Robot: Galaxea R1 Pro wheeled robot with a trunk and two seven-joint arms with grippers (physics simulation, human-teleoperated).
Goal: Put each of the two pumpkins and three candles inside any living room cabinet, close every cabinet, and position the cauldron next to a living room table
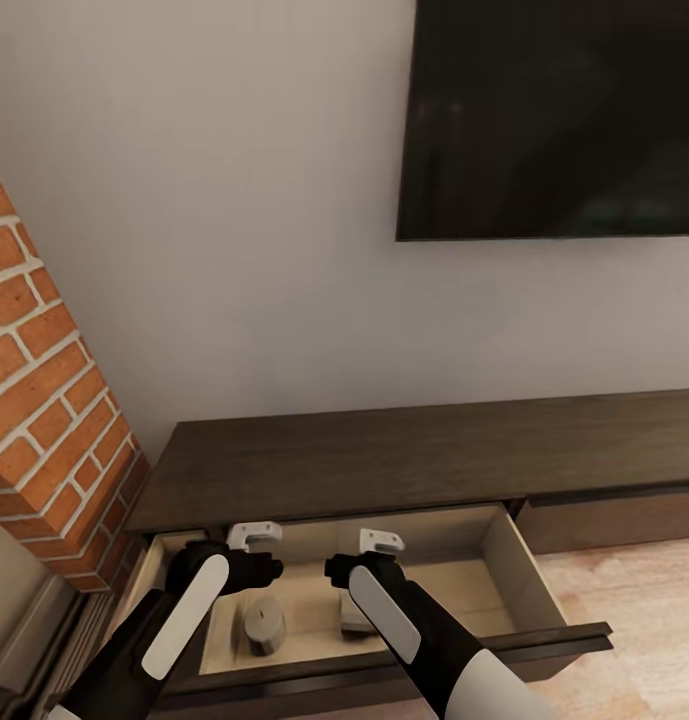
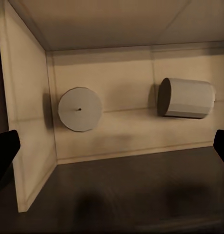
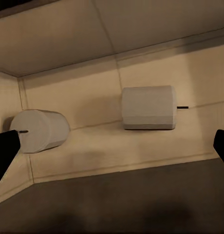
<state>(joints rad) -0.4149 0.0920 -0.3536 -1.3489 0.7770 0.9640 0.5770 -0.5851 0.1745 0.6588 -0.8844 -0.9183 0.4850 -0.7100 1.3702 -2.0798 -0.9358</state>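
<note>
Pale-wood drawer (image 1: 524, 570) holds two candles (image 1: 265, 625); left claw (image 2: 112, 151) and right claw (image 3: 112, 151) both released above

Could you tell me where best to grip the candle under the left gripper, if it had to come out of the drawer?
Probably from straight above: the candle stands upright on the drawer floor, so the open left gripper could close across its round sides.
</note>
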